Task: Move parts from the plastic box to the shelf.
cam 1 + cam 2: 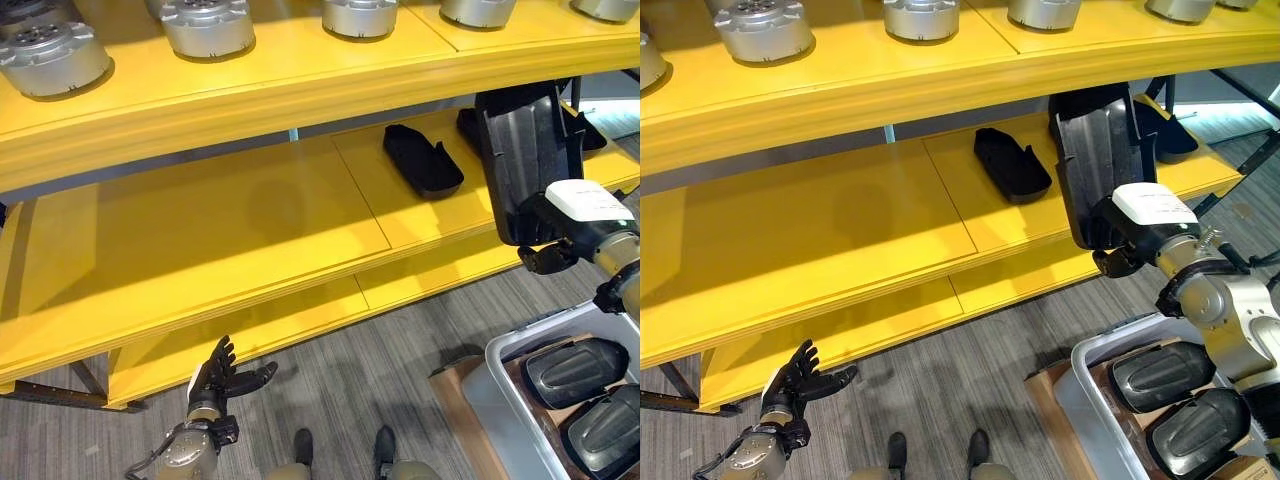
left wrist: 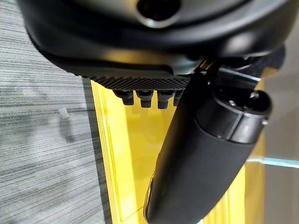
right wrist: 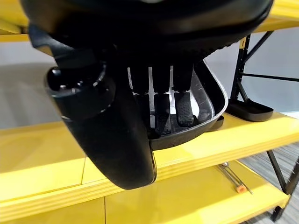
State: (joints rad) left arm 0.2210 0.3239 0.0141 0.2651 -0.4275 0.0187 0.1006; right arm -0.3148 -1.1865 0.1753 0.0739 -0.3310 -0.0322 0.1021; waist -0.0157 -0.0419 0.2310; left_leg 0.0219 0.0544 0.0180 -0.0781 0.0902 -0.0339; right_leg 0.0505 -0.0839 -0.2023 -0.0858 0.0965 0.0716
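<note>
The right hand point(image 1: 1140, 235) holds a black plastic part point(image 1: 1095, 160) in front of the middle board of the yellow shelf point(image 1: 200, 250); its fingers point(image 3: 183, 109) are curled inside the hollow of the part and the thumb point(image 3: 112, 140) presses on the outside, so the hand is closed around it. The part stands almost upright, with its lower end just above the front edge of the board. On the same board, another black part point(image 1: 422, 158) lies flat to the left of the held one, and a further one point(image 3: 250, 109) lies behind it, near the shelf's dark frame. The grey plastic box point(image 1: 500, 400) stands on the floor at the lower right, with two more black parts point(image 1: 1160, 375) inside it. The top board carries a row of silver metal pieces point(image 1: 205, 25). The left hand point(image 1: 222, 378) hangs low near the bottom board, fingers spread and empty. An orange-handled tool point(image 3: 233, 179) lies on the lowest board.
</note>
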